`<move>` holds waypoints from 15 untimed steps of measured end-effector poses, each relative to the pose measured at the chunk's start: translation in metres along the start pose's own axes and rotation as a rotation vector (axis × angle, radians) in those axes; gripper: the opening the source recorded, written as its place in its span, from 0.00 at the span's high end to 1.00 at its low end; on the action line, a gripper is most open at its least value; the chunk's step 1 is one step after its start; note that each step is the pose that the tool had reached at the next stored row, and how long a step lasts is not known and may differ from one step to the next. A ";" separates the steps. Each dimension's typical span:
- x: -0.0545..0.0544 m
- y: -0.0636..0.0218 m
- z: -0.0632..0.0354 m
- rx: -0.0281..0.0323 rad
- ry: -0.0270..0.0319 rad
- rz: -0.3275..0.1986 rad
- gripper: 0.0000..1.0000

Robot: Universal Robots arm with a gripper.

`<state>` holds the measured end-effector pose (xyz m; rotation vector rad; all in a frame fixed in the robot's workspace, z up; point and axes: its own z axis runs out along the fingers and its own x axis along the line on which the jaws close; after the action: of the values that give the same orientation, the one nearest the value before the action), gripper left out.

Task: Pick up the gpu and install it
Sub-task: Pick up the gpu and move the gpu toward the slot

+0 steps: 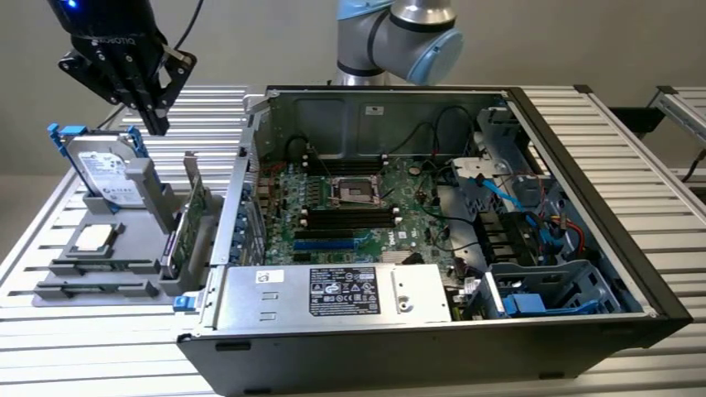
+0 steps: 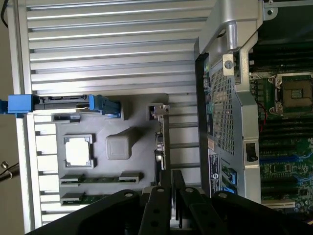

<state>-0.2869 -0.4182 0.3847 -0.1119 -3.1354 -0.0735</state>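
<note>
1. The gripper (image 1: 155, 126) hangs over the parts stand. In the wrist view its fingers (image 2: 179, 196) are only a narrow slit apart, with nothing between them. It holds nothing.
2. The gpu (image 1: 197, 217) stands on edge in the grey parts stand (image 1: 66, 291), at the side nearest the computer case (image 1: 634, 273). In the wrist view, the gpu (image 2: 161, 147) shows edge-on just ahead of the fingertips, with its silver bracket at the far end. Gripper and card are apart.
3. Done, as far as can be judged: the gripper is lined up above the card's row. The pickup has not been made.
4. Left: the grasp, the lift, the carry to the case and the seating of the card. The motherboard (image 1: 342, 207) lies bare, and no card stands in its blue and black slots.
5. Other parts are in their places on the stand: the hard drive (image 1: 105, 174) with its blue frame stands upright, and the CPU chip (image 1: 94, 238) lies flat in its pocket.
6. Writing: white lettering on the gripper's black body appears to read "ROBOTIQ".
7. The power supply label (image 1: 344, 291) carries rows of print and marks, too small to read.
8. The hard drive's label and a dark sticker on the case wall in the wrist view cannot be read either.
</note>
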 end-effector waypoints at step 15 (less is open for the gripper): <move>0.007 -0.0018 0.0066 0.0005 -0.0002 0.000 0.64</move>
<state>-0.2939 -0.4192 0.3780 -0.1120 -3.1356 -0.0727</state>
